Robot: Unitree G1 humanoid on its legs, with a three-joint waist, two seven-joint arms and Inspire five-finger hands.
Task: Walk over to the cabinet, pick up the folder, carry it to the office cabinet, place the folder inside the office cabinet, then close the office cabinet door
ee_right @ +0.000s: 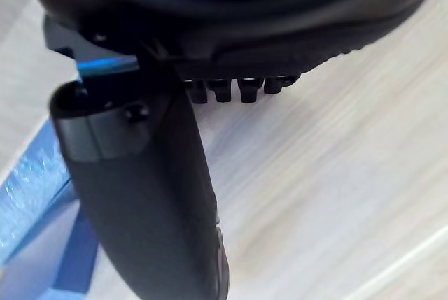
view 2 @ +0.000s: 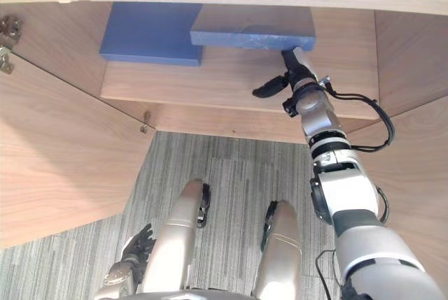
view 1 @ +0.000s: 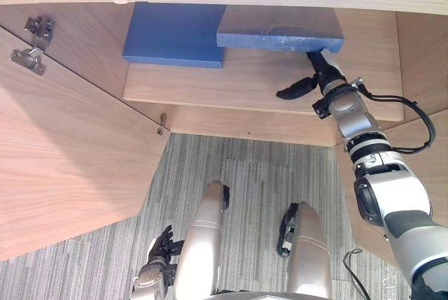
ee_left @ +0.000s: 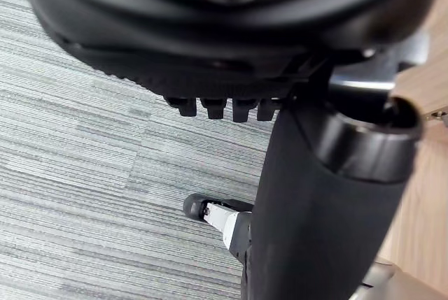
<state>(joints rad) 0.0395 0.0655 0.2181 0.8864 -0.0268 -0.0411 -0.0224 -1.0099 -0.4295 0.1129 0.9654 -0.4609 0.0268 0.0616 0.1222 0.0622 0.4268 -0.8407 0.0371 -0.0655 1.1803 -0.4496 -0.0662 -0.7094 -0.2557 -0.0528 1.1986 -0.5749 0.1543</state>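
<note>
Looking down into the open light-oak wood-grain office cabinet (view 1: 77,34), I see one flat wooden shelf (view 1: 231,87) holding two things. On its left lies a deep-blue matte rectangular folder (view 1: 171,34), flat, with square corners. On its right lies a lighter blue slab-shaped folder with a mottled, glinting cover (view 1: 280,29). This second folder's left end overlaps the right edge of the first, and its long side runs across the shelf.

The robot's right hand (view 1: 320,69) reaches into the compartment over the bare shelf. Its fingers are straight and held together, their tips meeting the near edge of the mottled folder. I cannot tell whether they pass under that edge. The thumb stands out sideways over the wood, apart from the folder, and pinches nothing.

The wood-grain cabinet door (view 1: 63,174) stands swung open at the left, with a silver metal hinge (view 1: 29,54) on its inner face. The left hand (view 1: 159,247) hangs low over the grey striped carpet (view 1: 245,167), fingers loose and holding nothing.
</note>
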